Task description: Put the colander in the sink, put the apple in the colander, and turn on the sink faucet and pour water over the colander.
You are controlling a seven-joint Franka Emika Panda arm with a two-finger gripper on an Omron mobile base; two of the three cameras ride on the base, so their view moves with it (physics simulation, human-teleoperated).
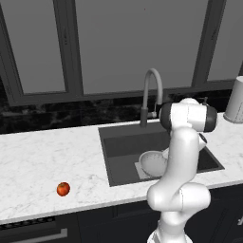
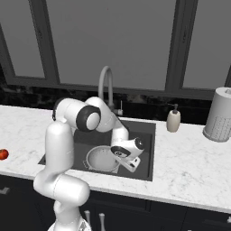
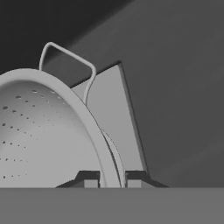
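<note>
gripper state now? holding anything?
Gripper: shut on the colander rim, one fingertip on each side of it, inside the sink.

I see the round silver-grey perforated metal colander (image 3: 39,131) close up, its rim pinched between my gripper's (image 3: 112,178) two dark fingertips. A thin wire loop handle (image 3: 70,65) rises from its edge, over the dark grey sink basin's (image 3: 183,87) lighter grey square bottom panel (image 3: 113,109).
</note>
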